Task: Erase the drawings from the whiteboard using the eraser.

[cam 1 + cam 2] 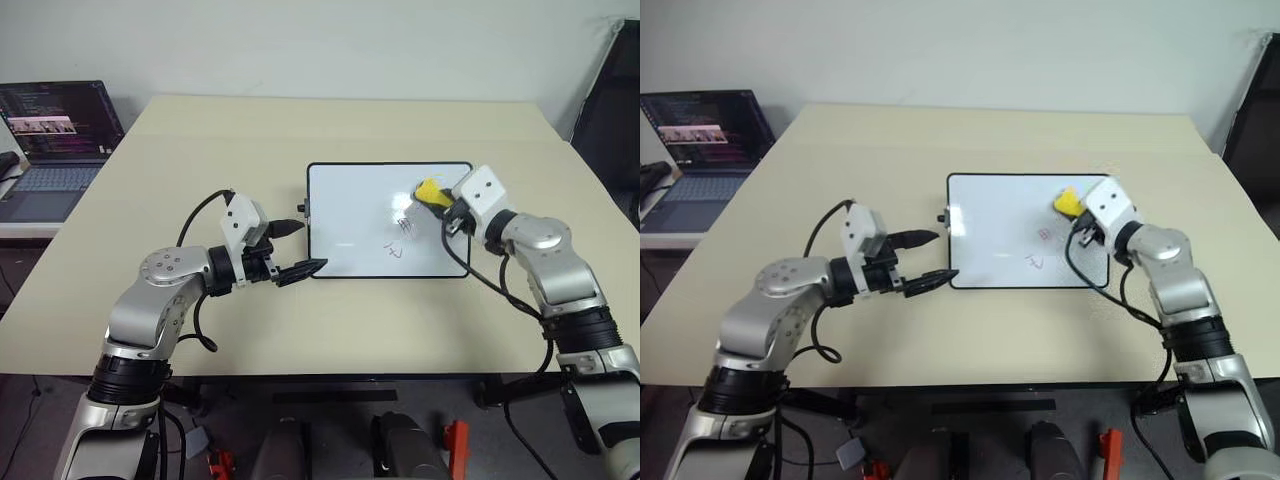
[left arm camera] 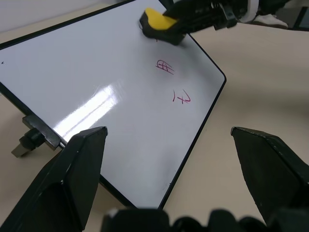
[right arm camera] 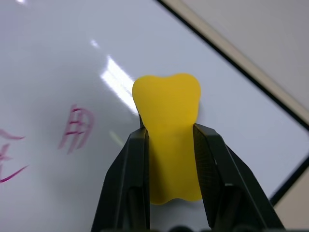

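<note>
The whiteboard [image 1: 360,215] is a glossy white rectangle in a thin black frame with rounded corners and a small black knob [image 1: 302,208] on its left edge; light glares off its sheen. It lies flat right of centre in the head view, on a matte, pale beige surface [image 1: 200,140].

The eraser [image 3: 169,140] is a smooth, bright yellow block with a waisted outline, dark beneath. The right claw [image 1: 437,200] is clamped on it, black fingers [image 3: 128,183] pressing both flanks, at the board's upper right part, close over the white face; contact with the board cannot be told.

The drawings [image 2: 165,66] are thin red marker scribbles below and left of the eraser: one like a small gridded box, another [image 2: 181,98] looser and angular. The first looks like the Chinese character 用; the other cannot be read.

The left claw [image 1: 297,249] has its tapered black fingers wide apart, empty, at the board's lower left corner.

Behind is a plain white wall. An open laptop [image 1: 55,140] sits at the upper left, its dark screen showing coloured text too small to read.
</note>
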